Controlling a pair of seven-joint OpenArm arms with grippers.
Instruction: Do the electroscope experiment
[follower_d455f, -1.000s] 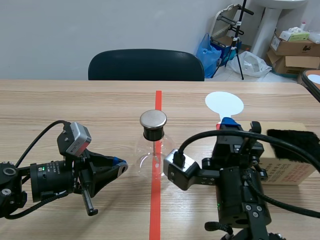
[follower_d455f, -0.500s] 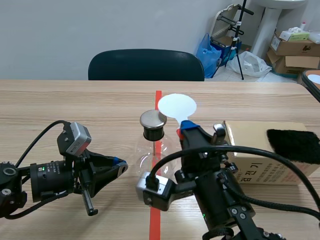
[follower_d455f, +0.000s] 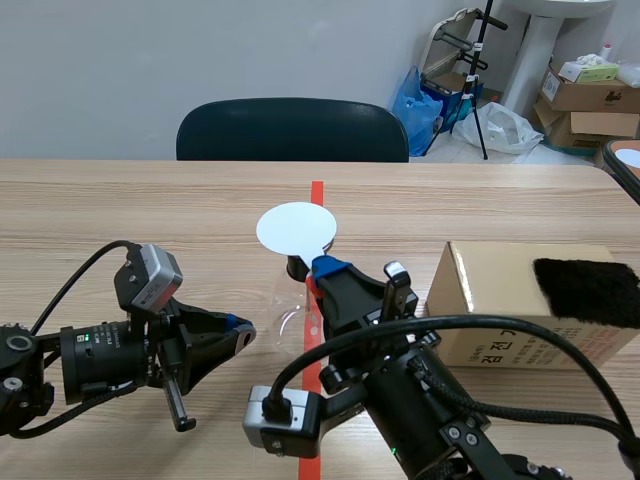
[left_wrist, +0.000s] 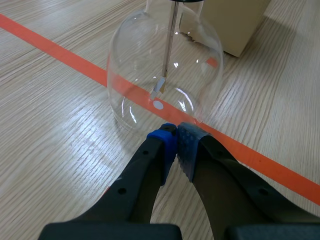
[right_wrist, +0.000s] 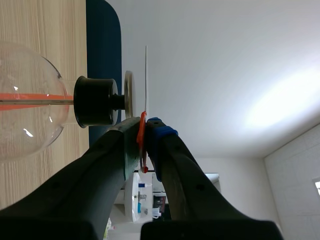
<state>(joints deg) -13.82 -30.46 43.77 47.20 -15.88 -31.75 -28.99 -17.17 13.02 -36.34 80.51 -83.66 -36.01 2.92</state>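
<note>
My right gripper (follower_d455f: 325, 268) clamps the white disc (follower_d455f: 295, 228), held just above the flask's (left_wrist: 165, 75) metal cap (right_wrist: 128, 97). My left gripper (left_wrist: 176, 145), fingers together on nothing, lies beside the flask's base. The flask stands on the tape (left_wrist: 60, 55).

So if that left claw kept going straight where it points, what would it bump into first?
Most likely the glass flask of the electroscope. It stands directly ahead of the left gripper, whose fingers are shut and look close to it but not touching.
</note>
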